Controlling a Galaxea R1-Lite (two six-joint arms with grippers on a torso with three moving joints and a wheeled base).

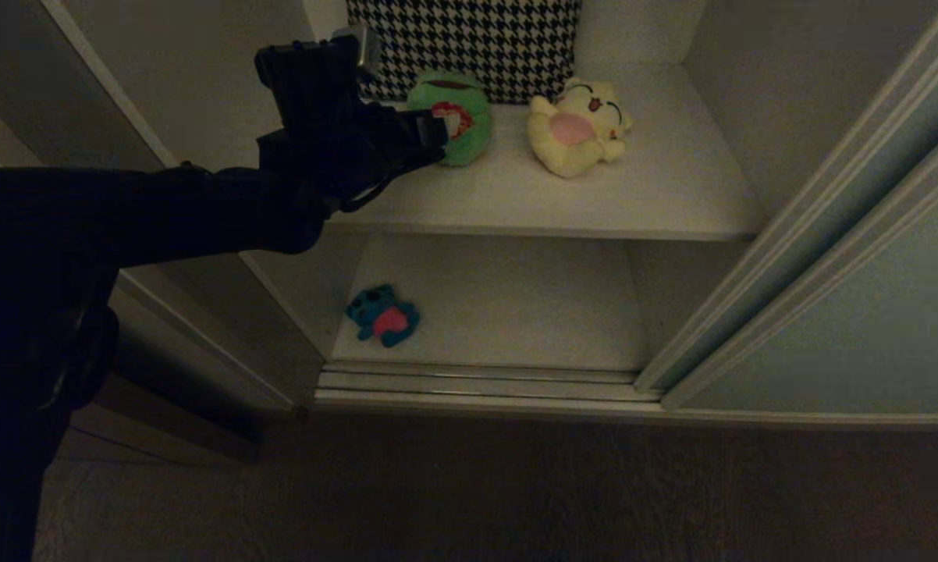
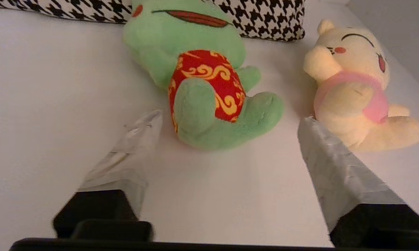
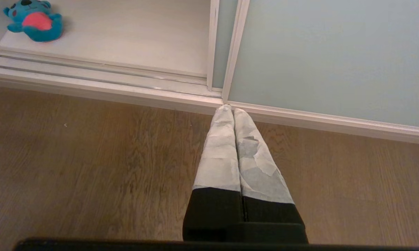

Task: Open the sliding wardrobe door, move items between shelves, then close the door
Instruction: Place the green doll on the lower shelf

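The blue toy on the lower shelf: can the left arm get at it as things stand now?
Probably yes. The sliding door is pushed aside, so the blue toy lies uncovered near the front edge. The left gripper, jaws open, is up by the green frog and must come down first.

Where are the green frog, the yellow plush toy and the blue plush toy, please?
green frog (image 2: 202, 83), left wrist view, on its red patterned belly.
yellow plush toy (image 1: 574, 129), head view, on its pink belly.
blue plush toy (image 3: 37, 21), right wrist view, on its pink belly.
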